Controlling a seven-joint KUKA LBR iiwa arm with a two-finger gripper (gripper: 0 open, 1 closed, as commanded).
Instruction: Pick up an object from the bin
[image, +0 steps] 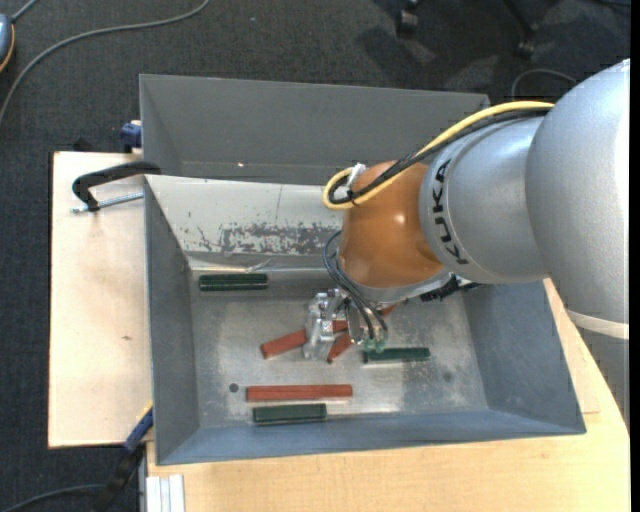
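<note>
Along the near wall: a dark green stick (289, 412) is lying flat, running parallel to the bin (168, 330) wall and just short of it.
Just behind it: a long red stick (298, 393) is lying parallel and close beside it; whether they are touching I cannot tell.
Mid-floor: the gripper (324, 345) is pointing down at the middle of the floor, its metal tip sitting at the right end of a short red stick (283, 346).
Gripper's opening: I cannot tell how wide it is standing, nor whether it is clamping anything.
Short red stick: it is lying tilted, its left end resting free on the floor and its right end running in under the gripper; a bit of red is also showing on the gripper's right side.
Right of the gripper: a green stick (398, 353) is lying flat, its left end just beside the tip.
Open room: bare floor is stretching from the short red stick to the left wall, and from the green stick to the right wall.
Far left: another dark stick (233, 283) is lying along the foot of the far wall, well apart from the gripper.
Overhead: the orange wrist cover (385, 235) is hanging over the far right of the floor.
</note>
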